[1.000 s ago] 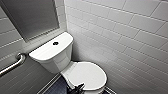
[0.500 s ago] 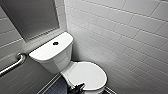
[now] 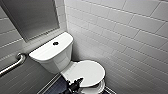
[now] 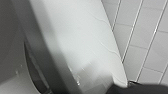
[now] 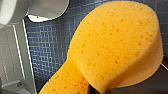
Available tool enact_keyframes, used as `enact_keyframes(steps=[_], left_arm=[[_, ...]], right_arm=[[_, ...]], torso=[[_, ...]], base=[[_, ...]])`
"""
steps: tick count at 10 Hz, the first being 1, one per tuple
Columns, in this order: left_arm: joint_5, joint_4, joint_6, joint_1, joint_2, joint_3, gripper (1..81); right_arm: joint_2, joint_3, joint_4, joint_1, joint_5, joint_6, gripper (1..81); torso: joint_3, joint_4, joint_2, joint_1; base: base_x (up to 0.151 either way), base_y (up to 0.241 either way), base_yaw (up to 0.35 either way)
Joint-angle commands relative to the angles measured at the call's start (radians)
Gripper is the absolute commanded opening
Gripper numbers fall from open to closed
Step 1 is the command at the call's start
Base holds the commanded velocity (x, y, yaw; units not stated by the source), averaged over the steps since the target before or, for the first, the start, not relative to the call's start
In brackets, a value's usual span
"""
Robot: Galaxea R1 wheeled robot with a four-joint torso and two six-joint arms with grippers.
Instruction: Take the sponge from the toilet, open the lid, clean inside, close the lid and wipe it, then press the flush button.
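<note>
Here, left pincer (image 3: 79, 81) at lid (image 3: 92, 70) edge.

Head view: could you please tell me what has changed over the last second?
The lid has started to lift. The left end effector at the front rim of the lid may have edged slightly upward. The lid is now slightly raised; toilet and flush button are as before.

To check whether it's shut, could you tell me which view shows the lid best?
The head view: the whole lid shows, slightly raised above the toilet. The left wrist view gives a close stretch of its edge; the right wrist view, a white rim I cannot identify.
</note>
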Motion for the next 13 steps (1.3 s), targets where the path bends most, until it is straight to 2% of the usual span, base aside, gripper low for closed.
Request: enact_keyframes(steps=[1,6,10,13], left_arm=[[-0.132,0.008,0.033,-0.191,-0.026,0.038,81.1],[-0.193,-0.054,0.031,-0.237,-0.222,0.192,81.1],[-0.238,-0.137,0.031,-0.256,-0.302,0.241,81.1],[-0.23,-0.362,0.03,-0.286,-0.338,0.29,81.1]], right_arm=[[-0.041,0.014,-0.019,0.02,-0.052,0.001,1.0],[-0.038,0.027,-0.021,0.022,-0.052,0.0,1.0],[-0.046,0.053,-0.021,0.014,-0.052,-0.005,1.0],[-0.049,0.062,-0.021,0.013,-0.05,-0.003,1.0]], torso=[[0.0,0.0,0.0,0.0],[0.0,0.0,0.0,0.0],[0.0,0.0,0.0,0.0],[0.0,0.0,0.0,0.0]], base=[[0.0,0.0,0.0],[0.0,0.0,0.0],[0.0,0.0,0.0],[0.0,0.0,0.0]])
